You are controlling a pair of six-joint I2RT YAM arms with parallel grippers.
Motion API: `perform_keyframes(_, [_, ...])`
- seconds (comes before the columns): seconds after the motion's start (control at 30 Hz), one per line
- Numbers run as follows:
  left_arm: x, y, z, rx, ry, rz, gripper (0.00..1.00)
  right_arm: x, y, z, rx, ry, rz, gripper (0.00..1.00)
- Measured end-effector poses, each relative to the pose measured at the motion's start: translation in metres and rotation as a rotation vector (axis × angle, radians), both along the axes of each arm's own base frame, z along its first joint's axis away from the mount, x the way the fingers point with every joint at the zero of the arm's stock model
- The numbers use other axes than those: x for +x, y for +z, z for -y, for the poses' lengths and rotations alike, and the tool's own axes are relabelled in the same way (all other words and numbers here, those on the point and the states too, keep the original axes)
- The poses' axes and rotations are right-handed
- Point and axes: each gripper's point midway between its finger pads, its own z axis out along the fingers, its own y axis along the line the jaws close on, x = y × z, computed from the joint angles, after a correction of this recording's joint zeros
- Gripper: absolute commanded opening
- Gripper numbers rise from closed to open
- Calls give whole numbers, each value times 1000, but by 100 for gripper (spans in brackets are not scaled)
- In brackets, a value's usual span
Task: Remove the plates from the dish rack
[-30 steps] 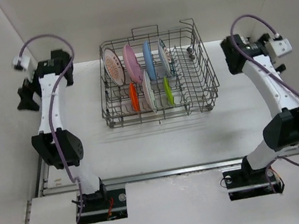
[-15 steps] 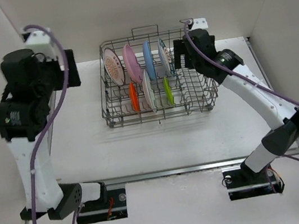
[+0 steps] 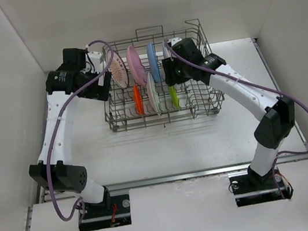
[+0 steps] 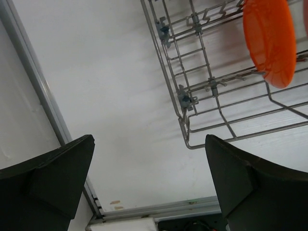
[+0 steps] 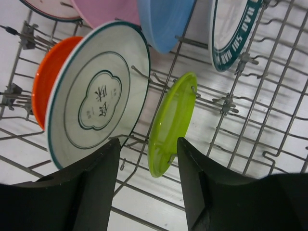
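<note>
Just below right hand [image 5: 148, 144], lime plate [image 5: 172, 120]

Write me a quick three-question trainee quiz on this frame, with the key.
1. True or false: the left end effector is shut on the orange plate.
2. In the right wrist view, which plate lines up between the fingers of the right end effector? A lime green plate; B pink plate; C blue plate.
3. How many plates stand in the dish rack?
Key: 1 false, it is open and holds nothing; 2 A; 3 seven.
</note>
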Motion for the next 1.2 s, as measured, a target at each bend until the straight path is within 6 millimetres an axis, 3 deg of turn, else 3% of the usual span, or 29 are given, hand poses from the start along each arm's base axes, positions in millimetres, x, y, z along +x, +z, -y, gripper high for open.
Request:
perform_keyframes(0.1, [5,-1,6,-39,5,26,100,2,-17,-2,-10,-14,-43,56])
perform_keyframes(0.17, [8,-14,12,-75,20,-4,96,4,-26,-3,-16,-24,-62,55])
perform_keyframes(0.23, [16,-33,17,-112,36,-53,86,6,-39,-4,-32,-32,-87,52])
perform_keyframes(0.33, [31,-68,23,-157,67,-144,74,9,-57,-5,-54,-39,-121,37])
perform_keyframes(0.37, [36,-81,25,-167,78,-172,72,10,-62,-5,-60,-40,-131,25])
perform_keyframes(0.5, [44,-114,27,-177,114,-244,48,11,-75,-10,-43,-55,-165,0])
perform_keyframes(0.53, [45,-118,27,-175,120,-251,36,10,-75,-10,-37,-65,-174,0])
perform_keyframes(0.63, [47,-122,25,-166,139,-251,19,9,-74,-11,-18,-84,-189,0])
perform_keyframes(0.67, [47,-122,23,-159,146,-251,8,8,-73,-10,-19,-86,-191,0])
perform_keyframes(0.73, [49,-124,19,-158,172,-247,0,7,-69,-8,-27,-85,-192,0])
perform_keyframes(0.9, [50,-124,21,-188,226,-246,0,9,-31,-9,-19,-79,-133,0])
perform_keyframes(1.03, [50,-124,21,-191,243,-245,0,15,41,-16,21,-52,55,0])
perform_keyframes(1.13, [50,-124,20,-189,250,-244,0,-3,96,-8,36,-59,180,0])
perform_keyframes(1.2, [50,-124,20,-187,254,-244,0,-29,127,-5,39,-52,248,0])
